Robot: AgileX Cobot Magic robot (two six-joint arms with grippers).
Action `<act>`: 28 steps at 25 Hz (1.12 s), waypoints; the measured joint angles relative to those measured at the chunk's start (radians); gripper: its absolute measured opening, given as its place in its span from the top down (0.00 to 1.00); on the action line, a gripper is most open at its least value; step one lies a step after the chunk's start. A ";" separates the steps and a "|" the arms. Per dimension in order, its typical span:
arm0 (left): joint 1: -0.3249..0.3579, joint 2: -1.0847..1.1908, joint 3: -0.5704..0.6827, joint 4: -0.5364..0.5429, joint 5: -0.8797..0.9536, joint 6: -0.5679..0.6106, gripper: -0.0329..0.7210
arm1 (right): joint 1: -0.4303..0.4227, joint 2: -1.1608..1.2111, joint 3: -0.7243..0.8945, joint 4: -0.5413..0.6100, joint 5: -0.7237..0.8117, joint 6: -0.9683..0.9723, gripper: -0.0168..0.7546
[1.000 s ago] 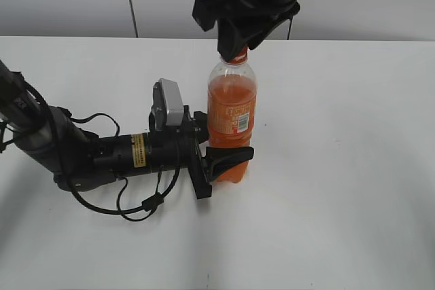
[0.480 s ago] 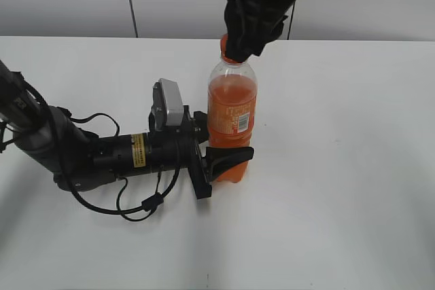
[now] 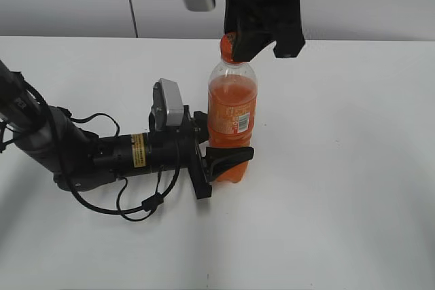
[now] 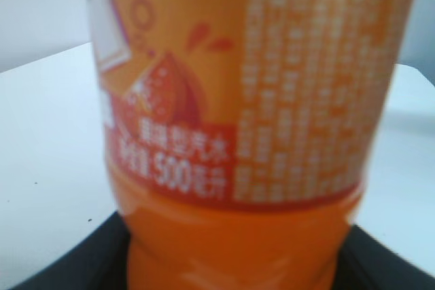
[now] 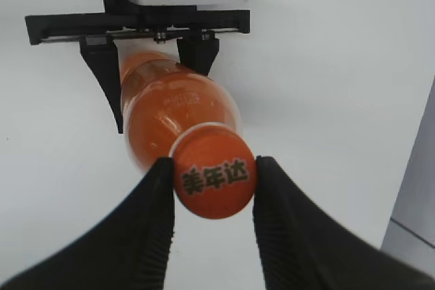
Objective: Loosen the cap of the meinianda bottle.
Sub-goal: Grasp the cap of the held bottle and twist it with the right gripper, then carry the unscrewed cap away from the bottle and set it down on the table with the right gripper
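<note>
Twisting the cap loose

My left fingers (image 3: pixel 228 161) clamp the bottle (image 3: pixel 231 120) upright on the tabletop (image 3: pixel 353 168); my right fingers (image 5: pixel 275 236) pinch its cap (image 5: pixel 214 181). Next, I judge: turn the wrist without slipping.

White table (image 3: pixel 353 188) with upright meinianda bottle (image 3: pixel 231 123) and black cable (image 3: pixel 136 205).
</note>
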 joint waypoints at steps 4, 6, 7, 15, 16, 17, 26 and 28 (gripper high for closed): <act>0.000 0.000 0.000 0.000 0.000 0.000 0.43 | 0.000 0.000 0.000 0.000 -0.001 -0.116 0.63; 0.000 0.000 0.000 0.000 0.000 0.000 0.43 | 0.000 0.000 0.000 0.000 -0.002 -0.167 0.63; 0.000 0.000 0.000 0.000 0.000 0.000 0.43 | 0.000 0.000 0.000 0.000 -0.002 -0.193 0.63; 0.000 0.000 0.000 0.000 0.000 0.000 0.43 | 0.000 -0.045 0.000 0.010 0.001 -0.251 0.63; 0.000 0.000 0.000 0.000 0.000 0.000 0.43 | 0.000 -0.057 0.000 0.020 0.001 -0.250 0.63; 0.000 0.000 0.000 0.000 0.000 0.000 0.43 | 0.000 -0.067 0.000 0.030 0.002 -0.240 0.63; 0.000 0.000 0.000 0.000 0.000 0.000 0.43 | -0.011 -0.116 0.000 0.076 0.005 0.469 0.63; 0.000 0.000 0.000 -0.001 0.000 0.000 0.43 | -0.032 -0.116 0.000 0.082 0.005 0.641 0.63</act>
